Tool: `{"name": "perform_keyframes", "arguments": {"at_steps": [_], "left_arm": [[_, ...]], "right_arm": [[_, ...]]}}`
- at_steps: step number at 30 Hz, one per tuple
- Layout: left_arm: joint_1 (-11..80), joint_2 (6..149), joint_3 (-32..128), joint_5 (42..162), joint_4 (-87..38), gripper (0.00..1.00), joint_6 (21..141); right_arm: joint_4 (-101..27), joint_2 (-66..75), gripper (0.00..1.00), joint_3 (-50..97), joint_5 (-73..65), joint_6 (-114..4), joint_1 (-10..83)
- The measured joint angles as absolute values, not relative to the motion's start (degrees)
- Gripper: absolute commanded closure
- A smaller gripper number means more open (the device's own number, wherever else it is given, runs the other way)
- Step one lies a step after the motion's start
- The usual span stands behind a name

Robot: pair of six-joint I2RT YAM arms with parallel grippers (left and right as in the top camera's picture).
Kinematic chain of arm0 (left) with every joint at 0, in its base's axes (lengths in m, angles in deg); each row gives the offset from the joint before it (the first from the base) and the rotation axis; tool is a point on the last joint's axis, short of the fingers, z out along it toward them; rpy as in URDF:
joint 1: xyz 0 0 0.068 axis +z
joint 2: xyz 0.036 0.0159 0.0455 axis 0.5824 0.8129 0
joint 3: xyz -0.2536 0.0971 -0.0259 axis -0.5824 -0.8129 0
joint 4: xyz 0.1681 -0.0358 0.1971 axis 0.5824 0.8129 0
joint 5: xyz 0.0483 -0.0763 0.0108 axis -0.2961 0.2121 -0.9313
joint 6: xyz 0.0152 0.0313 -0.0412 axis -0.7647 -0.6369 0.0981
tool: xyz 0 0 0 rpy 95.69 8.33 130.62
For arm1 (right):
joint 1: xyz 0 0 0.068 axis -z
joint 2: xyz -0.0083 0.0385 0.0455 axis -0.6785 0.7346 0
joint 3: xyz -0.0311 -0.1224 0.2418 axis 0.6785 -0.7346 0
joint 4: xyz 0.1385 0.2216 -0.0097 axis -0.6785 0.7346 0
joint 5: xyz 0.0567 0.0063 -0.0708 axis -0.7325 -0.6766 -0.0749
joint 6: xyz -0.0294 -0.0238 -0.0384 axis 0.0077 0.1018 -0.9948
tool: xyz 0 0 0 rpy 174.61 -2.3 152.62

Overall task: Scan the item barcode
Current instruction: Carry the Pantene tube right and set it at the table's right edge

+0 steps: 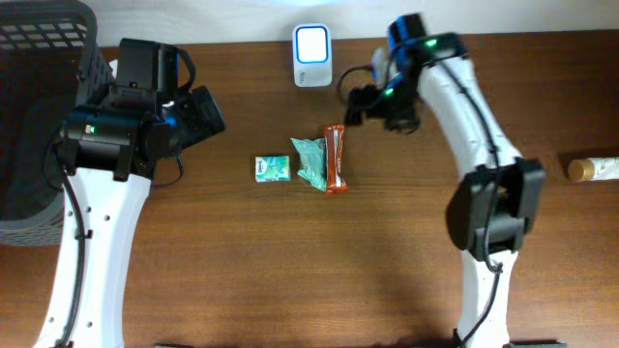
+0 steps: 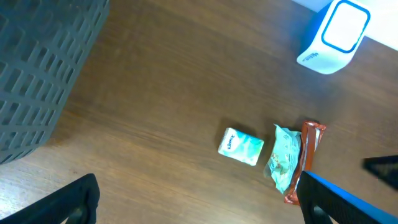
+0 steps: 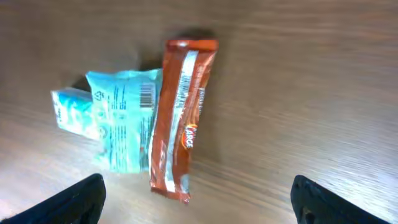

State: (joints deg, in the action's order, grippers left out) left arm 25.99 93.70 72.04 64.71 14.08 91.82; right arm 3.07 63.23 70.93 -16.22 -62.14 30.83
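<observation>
Right wrist alone shows the barcode (image 3: 147, 94) on the teal packet (image 3: 121, 124); right pincer (image 3: 198, 190) and left pincer (image 2: 196, 193) gape apart.

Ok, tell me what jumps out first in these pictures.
The white scanner glowing at the far edge of the table catches the eye first. Then three packets bunched mid-table: a red-brown snack bar, a teal pouch against it, and a small green pack. A dark basket fills the far-left corner.

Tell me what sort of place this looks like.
Probably a mock checkout bench in a lab: a white scanner stands on a wooden table, three wrapped packets lie near it, and a dark plastic basket sits at one end.
</observation>
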Motion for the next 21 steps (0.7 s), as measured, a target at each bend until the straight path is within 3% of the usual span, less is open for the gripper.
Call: {"name": "perform_keyframes", "arguments": {"at_steps": [6, 9, 14, 16, 18, 19, 21], "left_arm": [[25.99, 93.7, 72.04, 64.71, 14.06, 0.01, 91.82], [25.99, 93.7, 72.04, 64.71, 14.08, 0.01, 91.82], [25.99, 93.7, 72.04, 64.71, 14.08, 0.01, 91.82], [25.99, 93.7, 72.04, 64.71, 14.08, 0.01, 91.82], [25.99, 93.7, 72.04, 64.71, 14.1, 0.01, 91.82], [25.99, 93.7, 72.04, 64.71, 14.08, 0.01, 91.82], [25.99, 93.7, 72.04, 64.71, 14.08, 0.01, 91.82]], "right_arm": [[-4.96, 64.02, 0.09, 59.08, -26.21, -65.77, 32.16], [-12.37, 64.24, 0.25, 51.98, -34.12, -66.73, 32.14], [-26.53, 63.82, 0.3, 43.1, -39.89, -57.25, 32.14], [-29.85, 63.34, 0.41, 41.0, -41.46, -54.54, 32.14], [-30.86, 63.15, 0.67, 39.39, -42.4, -52.51, 32.14], [-31.42, 63.17, 0.93, 38.88, -41.79, -52.2, 32.14], [-31.97, 63.23, 0.96, 38.32, -40.7, -51.0, 32.14]]}}
